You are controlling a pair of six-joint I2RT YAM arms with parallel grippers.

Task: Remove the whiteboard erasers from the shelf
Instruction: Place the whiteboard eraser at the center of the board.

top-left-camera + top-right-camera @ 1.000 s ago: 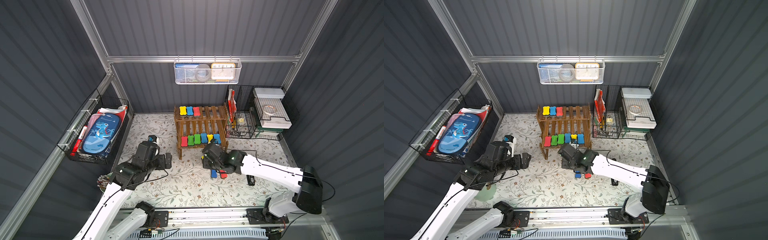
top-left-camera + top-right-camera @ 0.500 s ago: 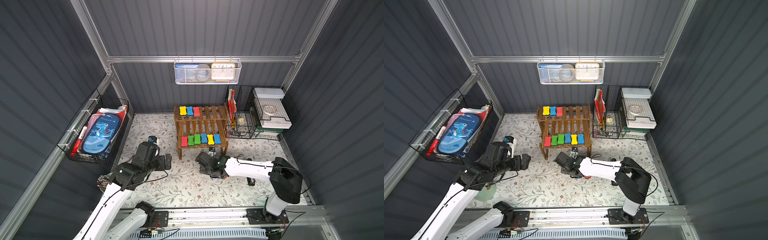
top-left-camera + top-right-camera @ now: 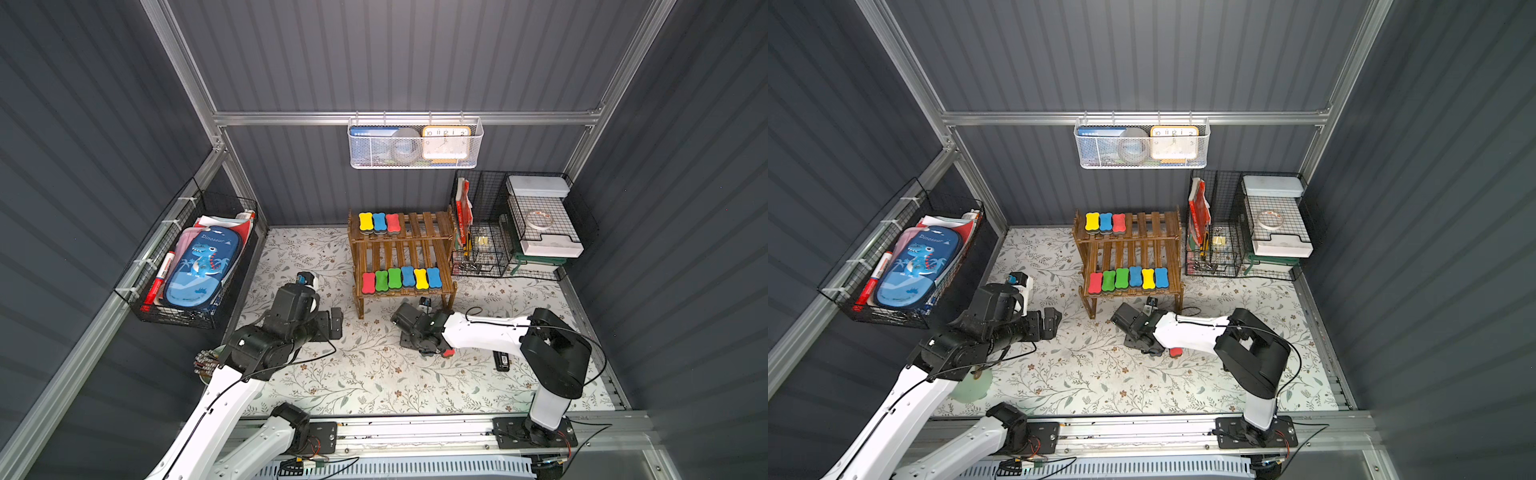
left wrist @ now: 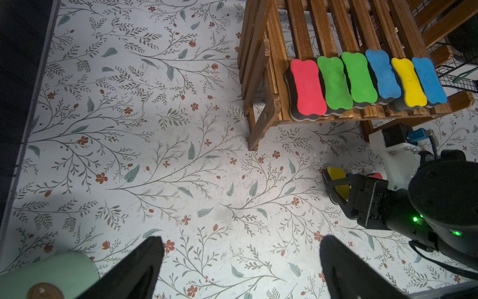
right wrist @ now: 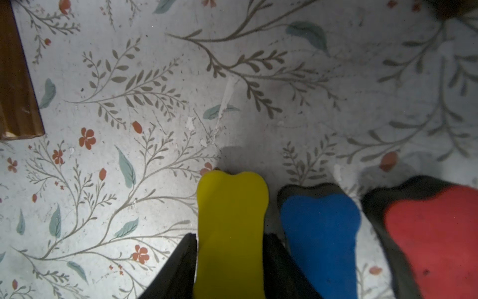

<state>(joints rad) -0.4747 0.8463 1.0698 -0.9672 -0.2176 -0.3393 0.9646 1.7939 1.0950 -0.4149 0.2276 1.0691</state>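
Three are off the shelf (image 3: 424,226): yellow eraser (image 5: 230,207), blue eraser (image 5: 320,227) and red eraser (image 5: 434,233) lie on the mat (image 3: 374,374). Nine erasers (image 3: 394,277) are left on it, three on top and six below. My right gripper (image 5: 230,235) flanks the yellow eraser; I can't tell if it pinches. My left gripper (image 4: 240,239) is spread wide and empty. The case (image 3: 199,270) reads "Dinosaur".

Twelve erasers (image 3: 394,278) total: three on shelf (image 3: 428,226) top tier, six on lower tier, three on floor (image 5: 155,77). Four blue, three red, three yellow, two green. One marker (image 3: 160,275), one pencil case (image 3: 203,268), one clock (image 3: 445,143).
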